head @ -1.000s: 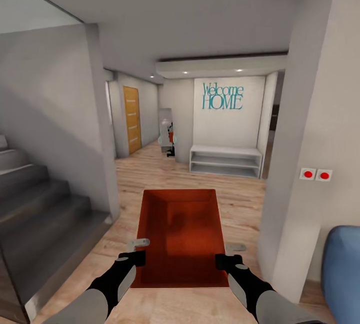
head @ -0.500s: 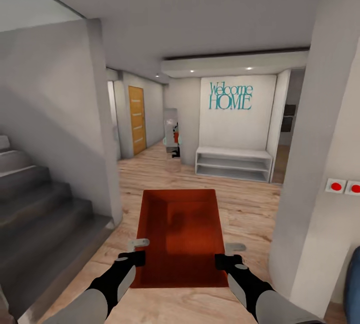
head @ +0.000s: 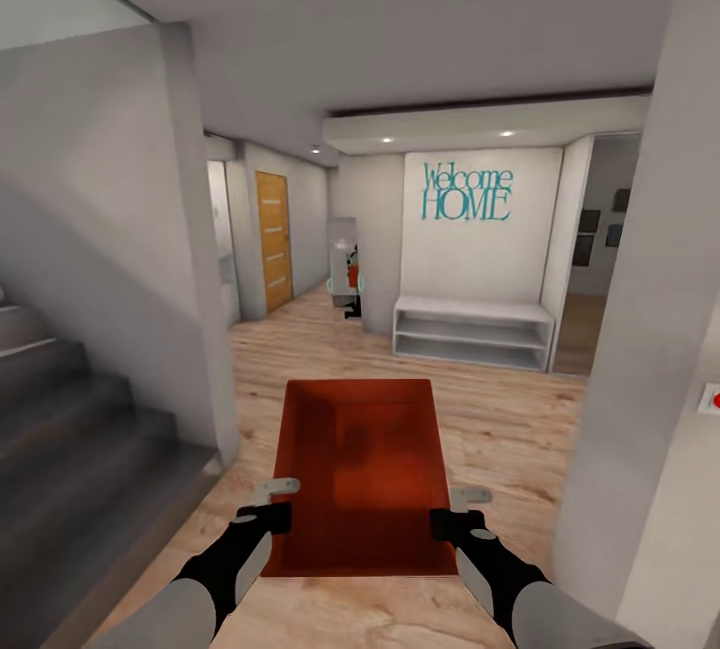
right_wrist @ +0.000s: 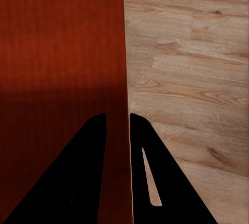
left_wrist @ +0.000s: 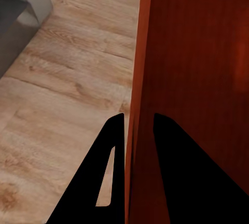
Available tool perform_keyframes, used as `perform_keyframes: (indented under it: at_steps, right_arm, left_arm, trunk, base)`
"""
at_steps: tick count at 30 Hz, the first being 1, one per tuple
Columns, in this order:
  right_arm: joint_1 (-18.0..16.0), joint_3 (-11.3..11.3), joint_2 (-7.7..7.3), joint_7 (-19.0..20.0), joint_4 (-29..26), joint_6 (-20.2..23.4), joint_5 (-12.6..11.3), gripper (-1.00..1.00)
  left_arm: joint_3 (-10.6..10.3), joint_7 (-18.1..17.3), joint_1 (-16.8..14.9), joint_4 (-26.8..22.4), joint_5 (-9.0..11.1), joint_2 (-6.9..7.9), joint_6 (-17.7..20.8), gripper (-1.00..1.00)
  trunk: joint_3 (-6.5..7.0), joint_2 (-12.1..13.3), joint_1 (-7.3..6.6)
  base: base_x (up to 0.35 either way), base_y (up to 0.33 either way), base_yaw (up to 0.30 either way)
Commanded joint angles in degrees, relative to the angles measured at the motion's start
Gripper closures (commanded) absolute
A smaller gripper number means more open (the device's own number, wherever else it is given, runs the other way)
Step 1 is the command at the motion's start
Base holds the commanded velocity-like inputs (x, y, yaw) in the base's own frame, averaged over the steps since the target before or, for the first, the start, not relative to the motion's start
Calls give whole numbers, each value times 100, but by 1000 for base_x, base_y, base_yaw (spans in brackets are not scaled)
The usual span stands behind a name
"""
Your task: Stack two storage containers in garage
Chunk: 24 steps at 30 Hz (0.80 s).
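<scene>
You have a storage container [head: 365,469] of orange-red, matt, plastic-looking material, faint fine ribbing on its inside. Floor [head: 500,419] is light wood plank, visible grain, slight sheen. Stairs [head: 70,449] look smooth grey, matt. Both pincer fingers [left_wrist: 111,151] read flat black, finish unclear

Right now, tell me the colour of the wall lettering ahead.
Teal, on a white wall: the "Welcome HOME" lettering, clearest in the head view.
</scene>
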Motion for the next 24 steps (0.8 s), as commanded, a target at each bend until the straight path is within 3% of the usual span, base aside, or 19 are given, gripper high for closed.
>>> perform_keyframes:
  at_steps: [1,24]
  right_arm:
    - [-7,-116,-21,-571,-19,-19,17,100]
    - [-7,-117,-21,-571,-19,-18,25,100]
  left_arm:
    - [14,68,4,1,-4,44,42,100]
    - [14,65,4,1,0,50,42,100]
  trunk:
    - [-2,-4,5]
    - [-2,-4,5]
  base:
    - [322,0,0]
    - [322,0,0]
